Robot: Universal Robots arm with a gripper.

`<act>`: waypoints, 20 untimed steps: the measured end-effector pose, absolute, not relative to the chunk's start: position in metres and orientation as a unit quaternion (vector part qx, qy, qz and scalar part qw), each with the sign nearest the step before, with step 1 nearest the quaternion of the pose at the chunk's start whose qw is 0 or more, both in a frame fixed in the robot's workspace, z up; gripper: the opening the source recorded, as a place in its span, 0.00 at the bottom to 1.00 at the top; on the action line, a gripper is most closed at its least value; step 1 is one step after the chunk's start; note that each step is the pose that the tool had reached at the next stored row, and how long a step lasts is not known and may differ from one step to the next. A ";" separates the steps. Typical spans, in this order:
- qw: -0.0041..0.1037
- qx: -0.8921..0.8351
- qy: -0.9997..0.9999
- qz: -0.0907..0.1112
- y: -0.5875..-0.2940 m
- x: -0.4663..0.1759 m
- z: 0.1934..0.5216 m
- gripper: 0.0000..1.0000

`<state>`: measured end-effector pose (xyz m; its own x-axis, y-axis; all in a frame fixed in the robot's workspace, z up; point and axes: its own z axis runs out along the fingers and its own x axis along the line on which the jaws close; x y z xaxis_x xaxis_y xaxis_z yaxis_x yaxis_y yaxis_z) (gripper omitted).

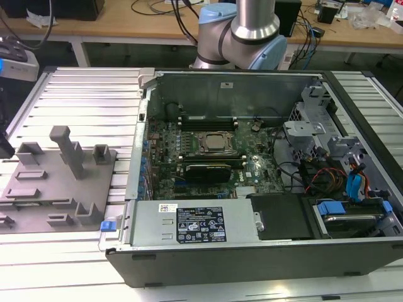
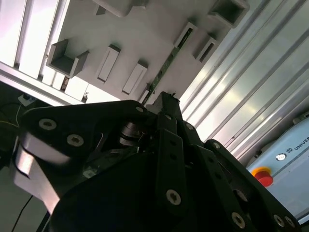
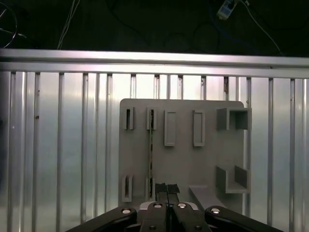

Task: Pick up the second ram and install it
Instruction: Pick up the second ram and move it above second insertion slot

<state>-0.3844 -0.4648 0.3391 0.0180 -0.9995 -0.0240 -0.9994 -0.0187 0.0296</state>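
Exterior view first: spotted an open computer case (image 1: 252, 248) with a gray holder plate (image 1: 38, 189) just beside it on the exterior view's left. Second wrist view: caught the second ram (image 2: 166, 65) standing on edge in that plate's slots, beyond the gripper (image 2: 166, 99). First wrist view: saw fingertips (image 3: 161, 189) pinched together on nothing, near the ram but not touching.

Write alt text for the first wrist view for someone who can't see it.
A thin memory stick stands on edge in a gray holder plate on a ribbed metal table. The gripper, fingers shut and empty, sits over the plate just beside one end of the stick.
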 end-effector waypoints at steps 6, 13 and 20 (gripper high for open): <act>0.002 0.713 -0.700 -0.019 -0.465 -0.384 0.328 0.11; 0.002 0.713 -0.700 -0.019 -0.466 -0.385 0.317 0.30; 0.002 0.714 -0.700 -0.019 -0.467 -0.385 0.292 0.30</act>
